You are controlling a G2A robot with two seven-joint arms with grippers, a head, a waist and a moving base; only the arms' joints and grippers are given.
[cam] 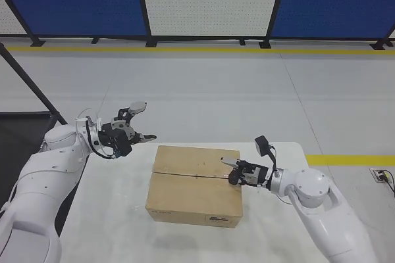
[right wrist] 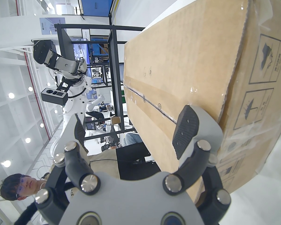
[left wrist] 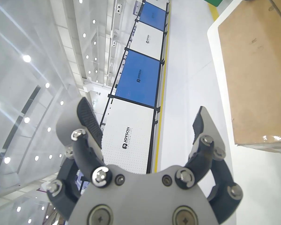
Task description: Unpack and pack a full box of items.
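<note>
A closed brown cardboard box (cam: 194, 184) lies in the middle of the white table (cam: 112, 217), with a taped seam running across its top. My right gripper (cam: 231, 167) is open at the box's right edge, level with the seam. In the right wrist view the box (right wrist: 178, 71) sits close behind the right gripper (right wrist: 131, 132), and one fingertip (right wrist: 186, 132) rests against the top edge. My left gripper (cam: 135, 125) hangs open and empty above the table's far left corner, clear of the box. The left wrist view has the left gripper (left wrist: 145, 122) pointing past the box (left wrist: 255, 71) toward the room.
A black metal frame (cam: 13, 79) stands to the left of the table. Blue and white partition panels (cam: 210, 16) line the back of the floor. Bare table surface lies to the left of the box and in front of it.
</note>
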